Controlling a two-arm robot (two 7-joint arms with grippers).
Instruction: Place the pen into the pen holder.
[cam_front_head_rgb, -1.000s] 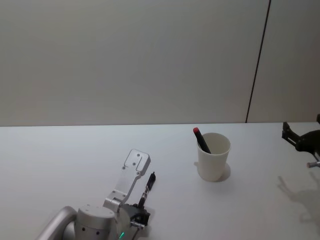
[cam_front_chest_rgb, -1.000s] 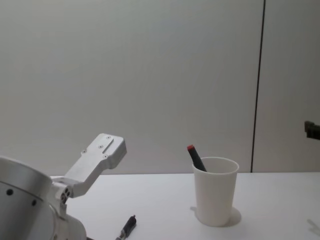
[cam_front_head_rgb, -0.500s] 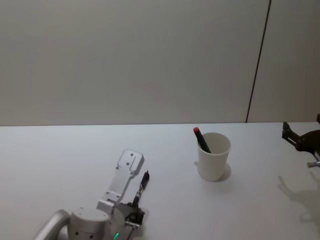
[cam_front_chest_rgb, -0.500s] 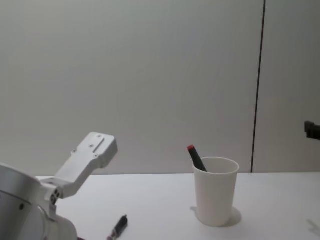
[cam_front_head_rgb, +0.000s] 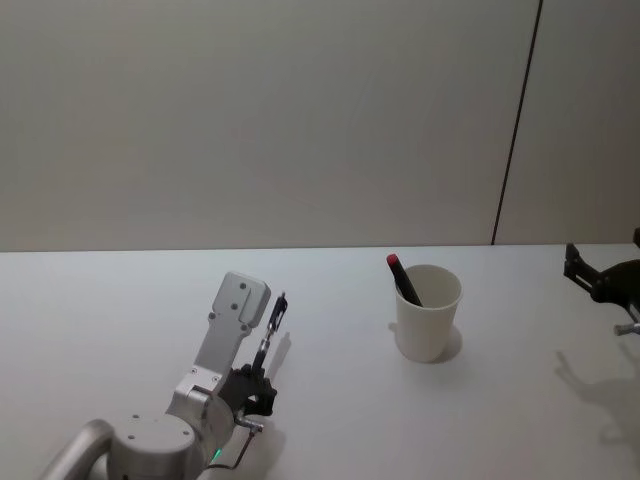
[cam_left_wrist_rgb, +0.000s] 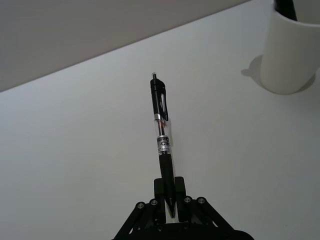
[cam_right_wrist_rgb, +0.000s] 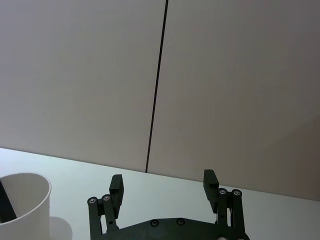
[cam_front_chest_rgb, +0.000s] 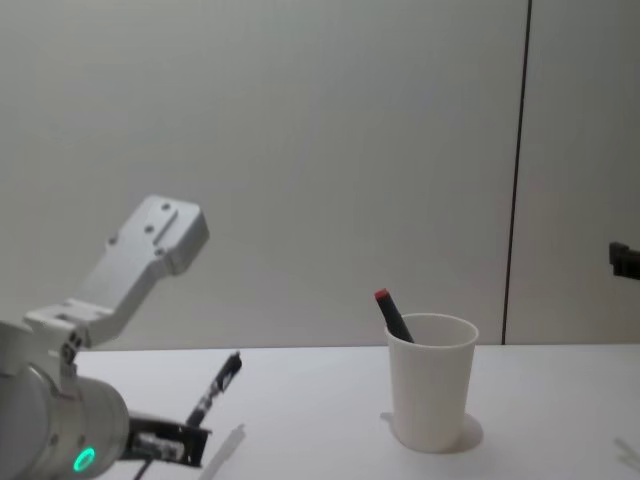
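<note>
Head view: the left gripper (cam_front_head_rgb: 254, 386) is closed on the lower end of the pen (cam_front_head_rgb: 268, 332), low over the near-left part of the table (cam_front_head_rgb: 110, 300). The pen's long axis runs forward and upward from the jaws, leaning slightly to the robot's right. The pen holder (cam_front_head_rgb: 428, 318) stands upright, well apart from the pen, to the right of the left gripper and somewhat farther forward. A red-capped pen (cam_front_head_rgb: 399, 276) already leans inside it against its left rim. The right gripper (cam_front_head_rgb: 598, 281) is parked at the right edge, off the table surface. The holder stands between the two grippers, but only the left one carries the pen. Left wrist view: the jaws pinch the pen at its writing end, so the clip and push-button end points away from the gripper. The holder sits off to one side of that axis, not in line with it. Right wrist view: the right gripper's fingers stand wide apart with nothing between them, and the holder is partly in frame beyond it. Chest view: the pen is clear of the table and tilted up towards the holder's side, its free end lower than the holder's rim. Judgement: the coming move calls for a carry to the right and forward, a lift above the rim, and a turn of the pen towards vertical.
</note>
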